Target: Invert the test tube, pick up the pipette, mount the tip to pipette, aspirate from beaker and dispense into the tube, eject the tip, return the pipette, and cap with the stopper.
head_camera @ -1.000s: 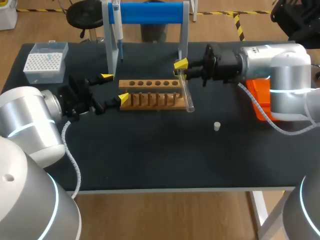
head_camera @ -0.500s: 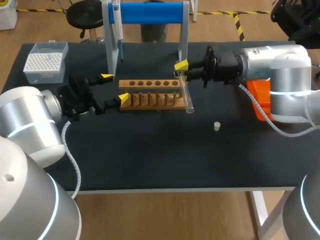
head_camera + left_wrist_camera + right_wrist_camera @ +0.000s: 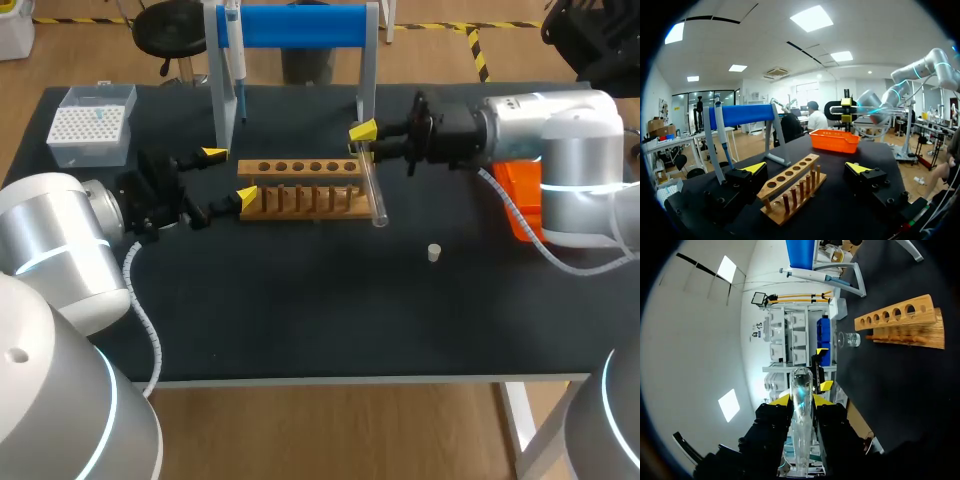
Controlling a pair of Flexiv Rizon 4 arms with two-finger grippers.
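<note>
So the right gripper (image 3: 360,140) is clamped on the test tube (image 3: 376,192), pinching it near one end. The glass is held almost level, just off the right end of the wooden rack (image 3: 300,186), which sits toward the back middle of the table (image 3: 320,310). In the right wrist view the tube (image 3: 802,405) runs straight out between the yellow tips, and the far end looks rounded to me, though I wouldn't swear to it. My guess is we're in the inverting step, and the grip sits high so the tube can be swung round clear of the rack.

The left gripper (image 3: 228,175) is spread wide in the air by the rack's left end. In its own wrist view the rack (image 3: 790,187) sits beyond the fingers without being squeezed. Probably parked there ready to steady the rack, but that's just my read.

Everything else is untouched:
- The pipette (image 3: 232,50) hangs on the blue stand at the back edge.
- The tip box (image 3: 92,125) is in the back left corner.
- The beaker (image 3: 849,339) is just past the rack's far end.
- The stopper (image 3: 434,252) lies alone, out toward the right side.
</note>
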